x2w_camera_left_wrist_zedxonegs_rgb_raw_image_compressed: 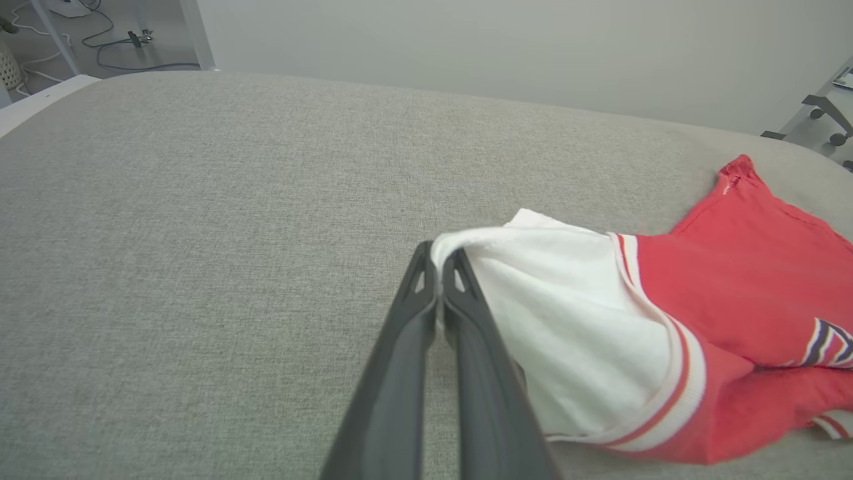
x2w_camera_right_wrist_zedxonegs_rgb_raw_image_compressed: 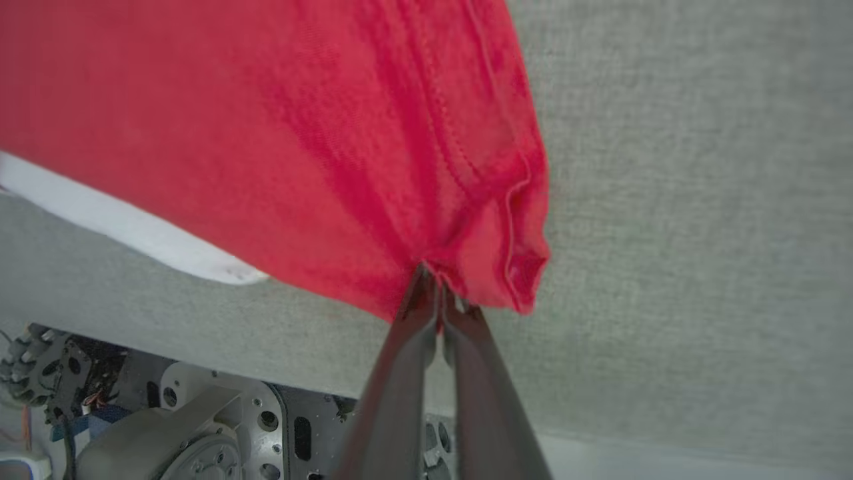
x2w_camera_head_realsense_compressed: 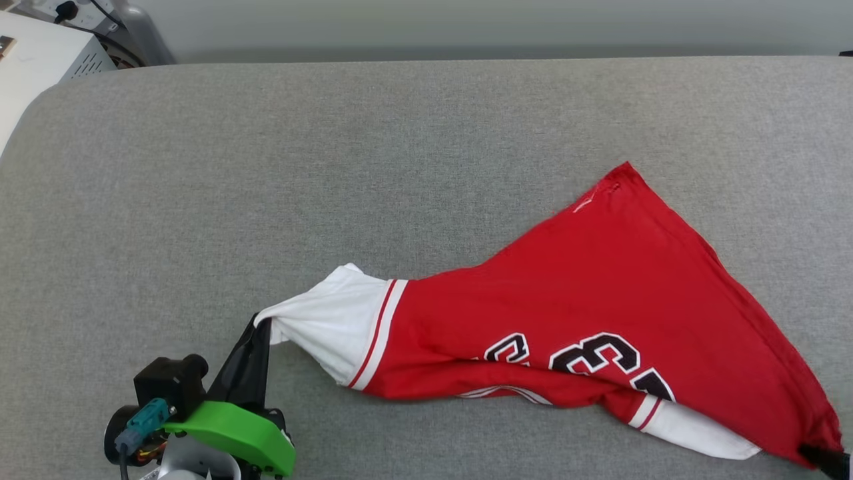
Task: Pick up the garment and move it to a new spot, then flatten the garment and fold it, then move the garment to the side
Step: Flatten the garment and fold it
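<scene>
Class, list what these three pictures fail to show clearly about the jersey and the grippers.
Head view: the garment folds over its own print, hiding part.
Head view: the frame's corner cuts off the right gripper.
Left wrist view: the left gripper hides the sleeve edge it pinches.

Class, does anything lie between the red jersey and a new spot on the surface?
Nothing visible does. The left tool pinches the jersey by its white sleeve, the right tool by a red corner; grey surface stretches beyond.
</scene>
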Robot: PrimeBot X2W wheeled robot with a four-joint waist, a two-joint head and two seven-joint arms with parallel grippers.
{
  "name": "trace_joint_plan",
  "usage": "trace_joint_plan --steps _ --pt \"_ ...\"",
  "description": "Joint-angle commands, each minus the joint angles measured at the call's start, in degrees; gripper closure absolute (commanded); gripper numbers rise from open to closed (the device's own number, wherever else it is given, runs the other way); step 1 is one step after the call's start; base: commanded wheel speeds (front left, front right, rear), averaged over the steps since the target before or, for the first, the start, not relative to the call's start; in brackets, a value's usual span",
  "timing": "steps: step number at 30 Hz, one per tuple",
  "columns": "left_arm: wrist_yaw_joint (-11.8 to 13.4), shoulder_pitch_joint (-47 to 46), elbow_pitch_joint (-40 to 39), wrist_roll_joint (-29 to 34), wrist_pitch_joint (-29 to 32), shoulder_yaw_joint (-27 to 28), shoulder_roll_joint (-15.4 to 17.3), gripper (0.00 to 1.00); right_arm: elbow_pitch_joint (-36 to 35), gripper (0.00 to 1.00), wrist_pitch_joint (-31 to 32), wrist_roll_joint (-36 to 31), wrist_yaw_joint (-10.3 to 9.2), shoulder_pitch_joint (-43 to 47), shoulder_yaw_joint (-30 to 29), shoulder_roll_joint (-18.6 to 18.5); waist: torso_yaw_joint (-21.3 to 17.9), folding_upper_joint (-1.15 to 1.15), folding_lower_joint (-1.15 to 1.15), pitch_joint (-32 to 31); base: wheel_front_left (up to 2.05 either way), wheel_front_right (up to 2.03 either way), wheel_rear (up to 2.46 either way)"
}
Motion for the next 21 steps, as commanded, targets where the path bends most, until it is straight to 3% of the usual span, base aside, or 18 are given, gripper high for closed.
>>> trace_joint_plan --steps 1,2,3,4,8,14,21 --pt "0.48 0.22 0.13 -0.46 0.08 -0.03 0.22 1.00 0.69 1.00 -0.11 -0.20 -0.03 0.88 -0.62 1.48 0.20 0.00 0.00 0.32 0.00 0.00 0.00" --pt "0.49 0.11 0.27 -0.43 0.07 -0.06 0.19 1.00 0.96 1.00 -0.01 -0.54 -0.03 1.35 -0.94 2.25 0.22 0.00 0.00 0.33 0.00 0.00 0.00" --pt "0.49 0.02 0.45 -0.43 0.08 -0.10 0.16 1.00 1.02 0.70 -0.28 -1.21 -0.03 1.54 -1.62 2.90 0.22 0.00 0.00 0.35 0.00 0.00 0.00" --pt "0.50 -0.02 0.57 -0.44 0.06 -0.09 0.16 1.00 0.89 0.00 -0.75 -1.74 -0.03 1.34 -2.48 3.30 0.14 0.00 0.00 0.31 0.00 0.00 0.00" --pt "0.55 -0.06 0.67 -0.44 0.00 -0.02 0.35 1.00 -2.10 0.00 -2.35 -2.89 -0.03 -0.57 -7.69 3.84 -0.08 0.00 0.00 0.12 0.00 0.00 0.00" --pt "0.55 -1.45 -0.31 0.27 0.28 -0.32 0.69 1.00 -12.12 0.00 -2.62 -5.53 -0.03 -6.49 -15.32 2.50 0.74 0.00 0.00 1.54 0.00 0.00 0.00" --pt "-0.01 -4.83 -1.12 1.40 0.63 -1.50 -0.16 1.00 -17.97 0.00 1.58 -11.67 -0.03 -21.00 -14.80 5.46 3.18 0.00 0.00 4.99 0.00 0.00 0.00"
